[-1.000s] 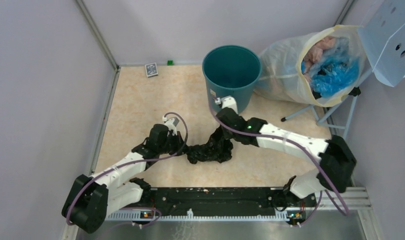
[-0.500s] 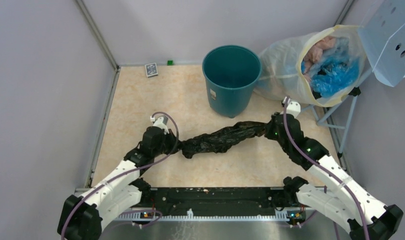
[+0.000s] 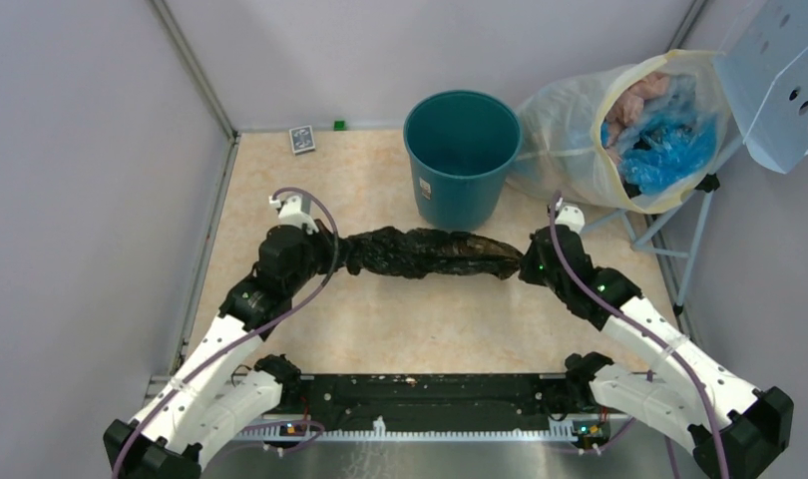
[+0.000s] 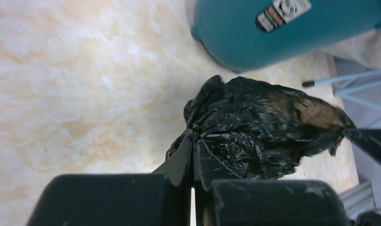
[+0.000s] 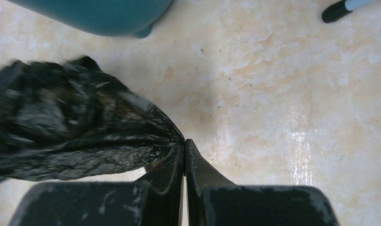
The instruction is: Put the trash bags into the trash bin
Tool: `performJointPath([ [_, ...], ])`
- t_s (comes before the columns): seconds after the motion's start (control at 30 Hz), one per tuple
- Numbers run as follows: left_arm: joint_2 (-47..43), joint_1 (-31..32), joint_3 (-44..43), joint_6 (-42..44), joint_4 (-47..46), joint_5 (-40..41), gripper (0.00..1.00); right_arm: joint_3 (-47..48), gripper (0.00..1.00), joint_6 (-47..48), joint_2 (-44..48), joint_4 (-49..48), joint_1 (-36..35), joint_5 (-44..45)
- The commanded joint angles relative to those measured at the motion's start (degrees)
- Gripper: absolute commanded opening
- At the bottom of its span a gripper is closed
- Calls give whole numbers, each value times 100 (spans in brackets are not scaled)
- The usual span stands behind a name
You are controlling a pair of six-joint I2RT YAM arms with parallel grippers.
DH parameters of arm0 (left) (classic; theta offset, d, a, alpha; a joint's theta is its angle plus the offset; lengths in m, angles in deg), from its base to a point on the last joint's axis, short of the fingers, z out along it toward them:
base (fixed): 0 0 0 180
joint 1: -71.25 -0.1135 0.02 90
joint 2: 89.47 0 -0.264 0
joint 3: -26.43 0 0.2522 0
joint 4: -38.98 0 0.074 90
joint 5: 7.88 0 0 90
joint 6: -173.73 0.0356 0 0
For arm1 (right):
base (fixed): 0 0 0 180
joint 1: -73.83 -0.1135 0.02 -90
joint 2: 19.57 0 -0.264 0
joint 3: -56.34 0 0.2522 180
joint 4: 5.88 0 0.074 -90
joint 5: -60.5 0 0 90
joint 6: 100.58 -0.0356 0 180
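Observation:
A glossy black crinkled trash bag (image 3: 425,253) is stretched out sideways between both arms, just in front of the teal-green trash bin (image 3: 462,155). My left gripper (image 3: 332,251) is shut on the bag's left end, and my right gripper (image 3: 523,265) is shut on its right end. In the left wrist view the bag (image 4: 259,129) bunches right at the gripper (image 4: 194,136), with the bin (image 4: 282,28) and its white label beyond. The right wrist view shows the bag (image 5: 71,127) running left from the pinched gripper (image 5: 184,143), below the bin's base (image 5: 108,16).
A large translucent whitish sack (image 3: 619,125) with blue and pink contents leans at the back right on a metal stand (image 3: 629,225). A small dark card (image 3: 301,138) and a green block (image 3: 339,125) lie by the back wall. Walls close in the left and back.
The right gripper swung from beside the bin out to the right, drawing the crumpled bag into a long strip. The left gripper then rose, carrying its end of the bag with it.

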Motion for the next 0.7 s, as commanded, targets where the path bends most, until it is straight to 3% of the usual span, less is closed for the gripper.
performJointPath([
  [0.0,-31,-69,-531,229,540,1129,0,-19,0,-644,15,298,40,645],
  [0.07,36,-103,-650,243,576,1121,0,-103,0,-746,54,277,46,549],
  [0.23,291,-104,-762,348,366,161,7,-221,2,-22,166,-226,44,-935],
  [0.27,327,-110,-756,367,305,43,8,-192,13,69,168,-232,45,-1136],
  [0.33,438,-106,-740,415,182,-361,12,-154,44,301,189,-257,38,-1479],
  [0.47,798,-104,-729,437,-49,-956,14,-141,67,883,284,-595,27,-2492],
  [0.57,1037,-104,-867,388,-150,-1261,12,244,68,1243,100,-609,-371,-2546],
  [0.67,1184,-104,-1032,256,-281,-1497,13,755,65,1650,-333,-754,-1407,-1931],
])
